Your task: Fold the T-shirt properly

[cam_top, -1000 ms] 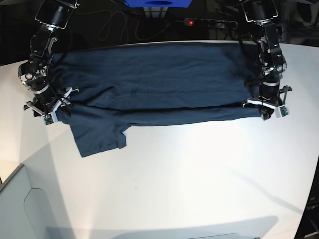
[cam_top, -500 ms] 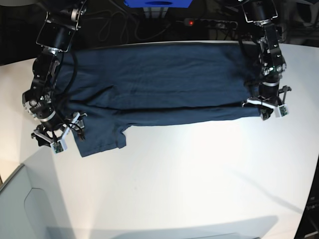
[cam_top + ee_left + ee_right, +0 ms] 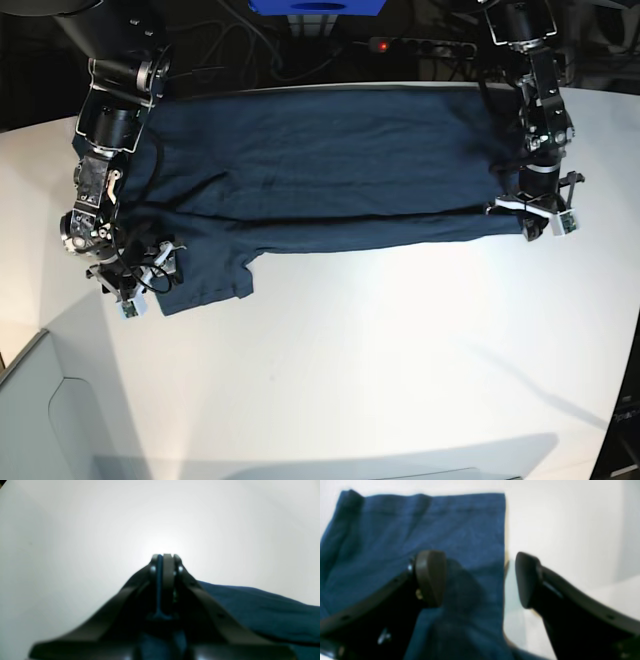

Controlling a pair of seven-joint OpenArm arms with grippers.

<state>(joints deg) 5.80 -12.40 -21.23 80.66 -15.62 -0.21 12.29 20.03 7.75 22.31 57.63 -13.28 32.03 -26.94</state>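
Note:
The dark navy T-shirt (image 3: 330, 150) lies spread across the back of the white table (image 3: 400, 350), its front edge folded over into a long band. One short sleeve (image 3: 210, 275) sticks out toward the front on the left. My right gripper (image 3: 143, 283) hovers open at that sleeve's outer edge. In the right wrist view (image 3: 478, 580) one finger is over the blue cloth (image 3: 420, 522) and the other over bare table. My left gripper (image 3: 535, 218) sits at the shirt's right end, shut (image 3: 165, 557) with a thin strip of the blue cloth pinched between its fingers.
A grey bin corner (image 3: 40, 420) stands at the front left. Behind the table's back edge lie black cables, a power strip with a red light (image 3: 380, 44) and a blue object (image 3: 315, 6). White tabletop spreads in front of the shirt.
My right gripper has moved from the shirt's left shoulder edge toward the front, down to the sleeve, with its jaws open. The left gripper has stayed at the right end.

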